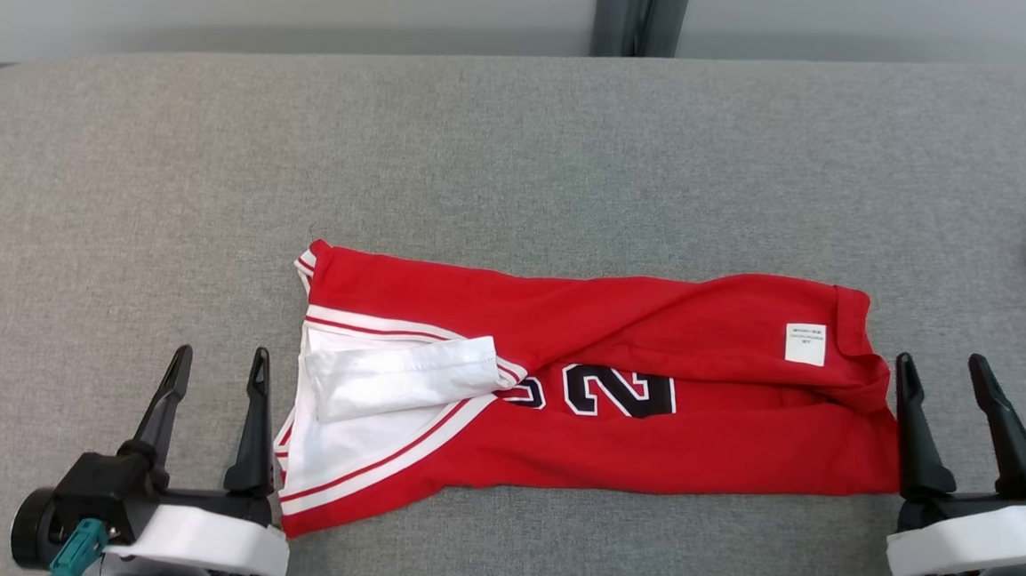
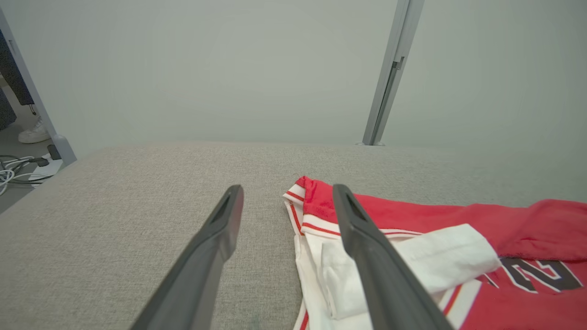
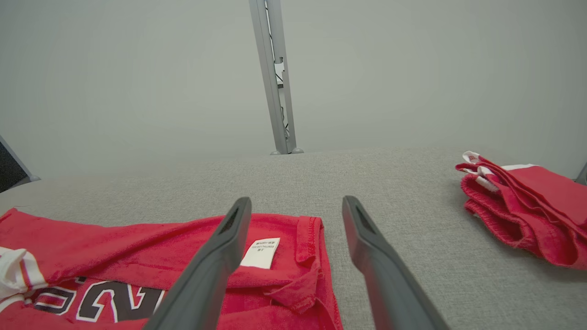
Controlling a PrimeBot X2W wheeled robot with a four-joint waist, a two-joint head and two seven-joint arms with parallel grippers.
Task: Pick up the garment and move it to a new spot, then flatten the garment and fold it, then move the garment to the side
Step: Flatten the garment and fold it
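Garment [image 1: 596,391]: long axis lies left to right before you.
Left gripper [image 1: 220,355]: released, beside its white-trimmed end.
Right gripper [image 1: 941,359]: released, beside its opposite end.

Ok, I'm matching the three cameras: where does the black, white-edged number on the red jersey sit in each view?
Head view: the black, white-edged number at centre, on the red jersey, right of its white sleeve.
Left wrist view: lower right corner, right of the left gripper.
Right wrist view: lower left corner, left of the right gripper.
Shared landmark: the grey metal post at the grey table's far edge.
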